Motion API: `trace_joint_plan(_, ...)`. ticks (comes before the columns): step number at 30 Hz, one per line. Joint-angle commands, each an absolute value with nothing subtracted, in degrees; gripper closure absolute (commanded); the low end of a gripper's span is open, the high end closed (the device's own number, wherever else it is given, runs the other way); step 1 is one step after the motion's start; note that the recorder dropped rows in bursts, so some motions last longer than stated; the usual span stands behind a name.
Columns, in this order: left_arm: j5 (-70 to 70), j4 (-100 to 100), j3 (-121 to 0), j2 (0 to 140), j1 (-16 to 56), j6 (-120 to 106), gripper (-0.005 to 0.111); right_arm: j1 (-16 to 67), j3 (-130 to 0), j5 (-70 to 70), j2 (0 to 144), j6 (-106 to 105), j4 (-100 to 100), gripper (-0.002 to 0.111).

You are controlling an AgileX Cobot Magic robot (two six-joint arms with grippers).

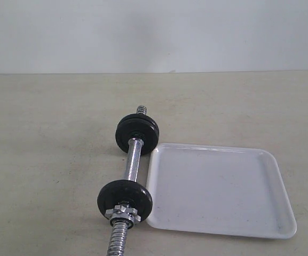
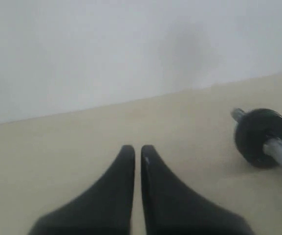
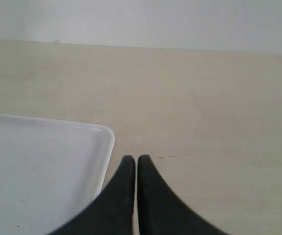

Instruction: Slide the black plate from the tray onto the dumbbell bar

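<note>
Black plates (image 1: 136, 133) sit on the dumbbell bar (image 1: 133, 160), silver nut (image 1: 121, 213) against the nearer; tray (image 1: 223, 226) lies just beside the bar; left gripper (image 2: 138, 147) and right gripper (image 3: 132, 158) fingers together

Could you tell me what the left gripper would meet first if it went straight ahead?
Likely only bare table, then the wall: the shut left gripper points past the dumbbell, which lies off to one side. Depth is unclear.

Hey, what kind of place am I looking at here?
Likely a robot lab workbench, not a gym: a beige table against a plain white wall, one dumbbell bar beside a white tray, and black robot fingers in the wrist views.
</note>
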State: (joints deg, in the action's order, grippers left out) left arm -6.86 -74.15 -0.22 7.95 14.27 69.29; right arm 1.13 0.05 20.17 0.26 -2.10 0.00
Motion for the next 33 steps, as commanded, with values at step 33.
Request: trace_joint_plan(33, -0.49, -67.37, 0.00, 0.00, 3.26, 66.87, 0.102, 1.11, 0.00, 19.80, 0.00, -1.86, 0.00, 0.109)
